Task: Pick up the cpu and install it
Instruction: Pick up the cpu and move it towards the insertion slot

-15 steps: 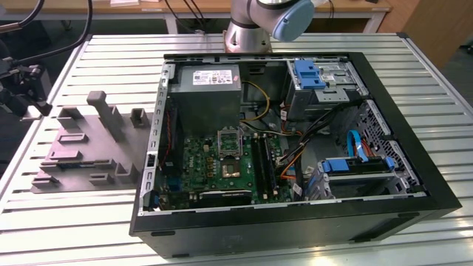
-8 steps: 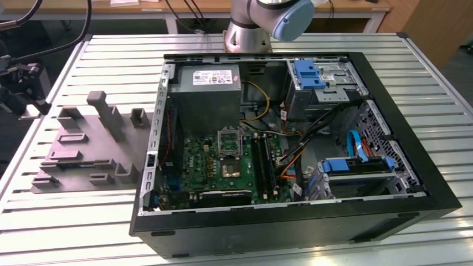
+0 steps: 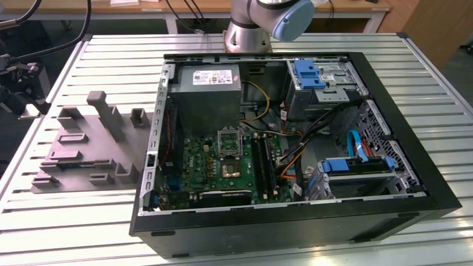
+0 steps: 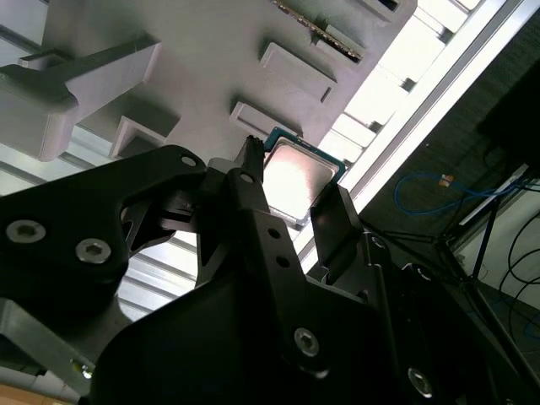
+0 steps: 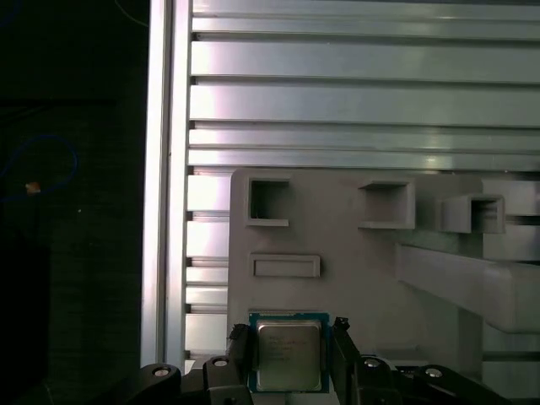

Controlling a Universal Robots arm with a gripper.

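Slatted aluminium tabletop (image 3: 414,66) carries everything in front of me. Closest lies the open computer case (image 3: 296,221), its green circuit board (image 3: 199,160) facing up with the metal socket frame (image 3: 229,138) in the middle of it. Past that, on the exterior view's left, sits the grey tray (image 3: 81,149) with its raised blocks. The cpu (image 5: 288,359) is held up clear of that tray, near the corner by the tabletop's edge, silvery top up, as both wrist views show. The tool (image 5: 291,337) sits astride it, a black side against each of two opposite edges. It is squeezing the chip, not only set around it. At the far edge stands the arm's base (image 3: 247,33). To my eye carrying it to the socket is the step in hand, and it wants care. The chip is thin, so the hold should sit square and centred on those edges, low enough to catch the rim, with light pressure and the chip kept level, clear of the tray
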